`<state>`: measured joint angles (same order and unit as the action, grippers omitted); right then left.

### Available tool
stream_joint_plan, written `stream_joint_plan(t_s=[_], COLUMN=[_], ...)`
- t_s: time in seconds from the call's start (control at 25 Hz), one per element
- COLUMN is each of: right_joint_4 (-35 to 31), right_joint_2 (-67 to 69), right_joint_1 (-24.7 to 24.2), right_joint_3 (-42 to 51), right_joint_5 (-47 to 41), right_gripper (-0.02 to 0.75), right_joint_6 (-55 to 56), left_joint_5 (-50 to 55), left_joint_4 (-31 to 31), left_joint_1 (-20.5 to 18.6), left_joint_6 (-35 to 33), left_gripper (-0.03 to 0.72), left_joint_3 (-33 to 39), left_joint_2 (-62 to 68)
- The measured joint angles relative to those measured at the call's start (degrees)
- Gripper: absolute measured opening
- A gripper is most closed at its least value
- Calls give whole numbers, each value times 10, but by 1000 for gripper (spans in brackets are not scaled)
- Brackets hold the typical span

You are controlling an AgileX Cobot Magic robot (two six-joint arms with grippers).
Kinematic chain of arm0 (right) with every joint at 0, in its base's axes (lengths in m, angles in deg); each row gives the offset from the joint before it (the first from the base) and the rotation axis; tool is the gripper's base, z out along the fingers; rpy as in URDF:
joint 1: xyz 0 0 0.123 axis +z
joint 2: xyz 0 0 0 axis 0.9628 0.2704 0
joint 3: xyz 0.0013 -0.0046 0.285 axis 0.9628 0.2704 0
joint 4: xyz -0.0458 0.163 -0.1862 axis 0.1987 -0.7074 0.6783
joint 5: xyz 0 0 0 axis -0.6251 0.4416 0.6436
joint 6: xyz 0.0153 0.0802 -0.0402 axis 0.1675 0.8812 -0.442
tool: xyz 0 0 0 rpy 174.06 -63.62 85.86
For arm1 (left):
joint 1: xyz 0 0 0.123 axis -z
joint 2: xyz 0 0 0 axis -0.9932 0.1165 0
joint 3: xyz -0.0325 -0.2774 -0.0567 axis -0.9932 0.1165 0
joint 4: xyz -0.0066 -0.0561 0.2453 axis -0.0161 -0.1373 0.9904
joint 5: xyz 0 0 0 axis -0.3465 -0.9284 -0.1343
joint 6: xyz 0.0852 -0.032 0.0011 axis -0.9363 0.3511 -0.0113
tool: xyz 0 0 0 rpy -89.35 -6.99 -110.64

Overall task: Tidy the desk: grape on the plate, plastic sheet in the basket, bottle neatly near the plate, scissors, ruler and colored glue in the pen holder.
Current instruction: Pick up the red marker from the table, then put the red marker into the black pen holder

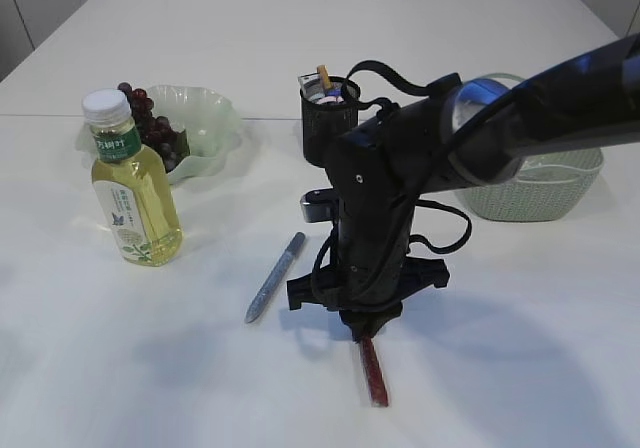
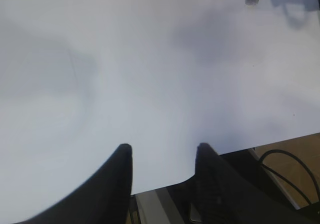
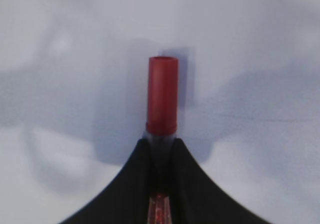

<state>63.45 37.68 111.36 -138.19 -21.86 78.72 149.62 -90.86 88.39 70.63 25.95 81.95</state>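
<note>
The right end effector is clamped on a slim red glitter glue tube, its matte red cap jutting past the fingers, low over the white surface. A blue glitter glue tube lies just left. The left end effector hangs apart, empty.

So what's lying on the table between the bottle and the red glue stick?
A blue glitter glue pen lies on the bare table between the bottle and the red glue pen, seen in the exterior view.
</note>
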Motion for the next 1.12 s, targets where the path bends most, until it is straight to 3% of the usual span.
stream_joint_plan(t_s=[0.36,0.68,0.84,0.96,1.12], right_joint_4=[-8,-36,-143,-279,-390], right_joint_2=[-17,-80,-81,-79,-61], right_joint_1=[-29,-145,-210,-256,-281], right_joint_3=[-46,-163,-234,-268,-281], right_joint_5=[-49,-77,-65,-39,8], right_gripper=[83,83,83,83,83], right_joint_6=[-74,-214,-313,-419,-568], left_joint_5=[-2,-3,-3,-3,-3], left_joint_4=[0,0,0,-1,-1], left_joint_1=[0,0,0,0,0], left_joint_6=[0,0,0,0,0], left_gripper=[308,308,308,308,308], left_joint_3=[0,0,0,0,0], left_joint_2=[0,0,0,0,0])
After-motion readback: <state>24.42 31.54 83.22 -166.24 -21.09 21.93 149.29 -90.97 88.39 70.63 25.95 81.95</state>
